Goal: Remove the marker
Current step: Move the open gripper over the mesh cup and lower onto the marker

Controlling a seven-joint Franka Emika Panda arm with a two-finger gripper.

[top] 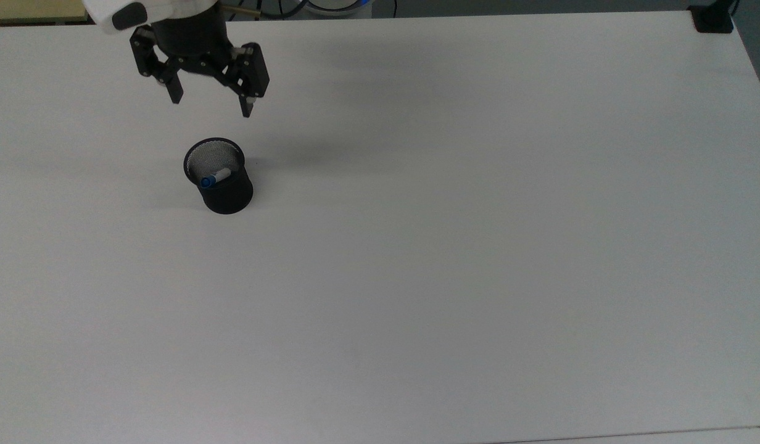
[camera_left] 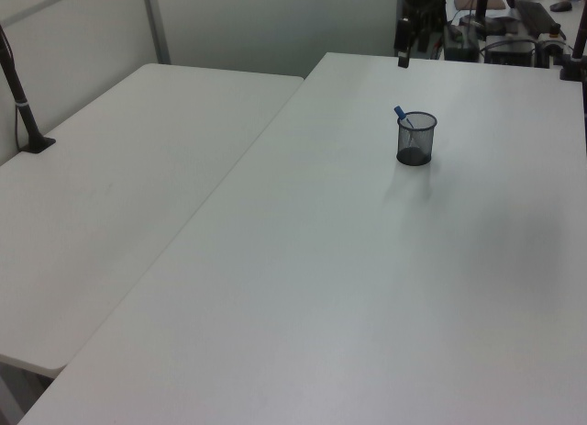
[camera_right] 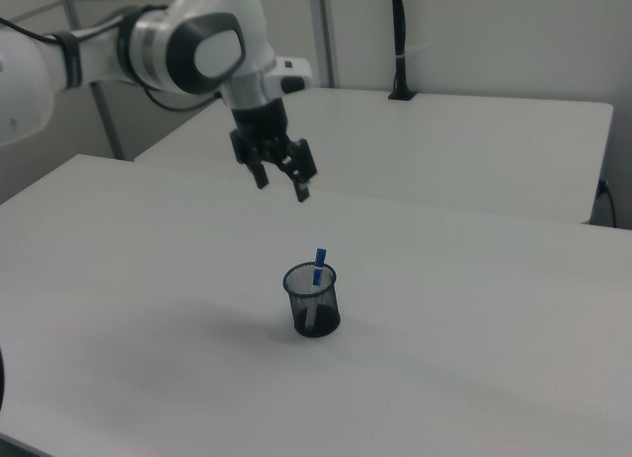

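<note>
The marker [top: 213,177] stands leaning in a black mesh pen cup [top: 226,191] on the white table; its blue cap pokes above the rim [camera_right: 320,258] [camera_left: 400,113]. My gripper [top: 211,106] hangs open in the air, just beyond the cup toward the top view's upper edge, with nothing between its fingers. In the right view the gripper [camera_right: 283,188] is above and to the left of the cup [camera_right: 314,304]. The marker's lower part shows through the cup's mesh.
The white table [top: 454,246] spreads wide around the cup. A second white table [camera_left: 119,177] adjoins at the left view's left. A black clamp post [top: 712,18] sits at the top view's upper right corner.
</note>
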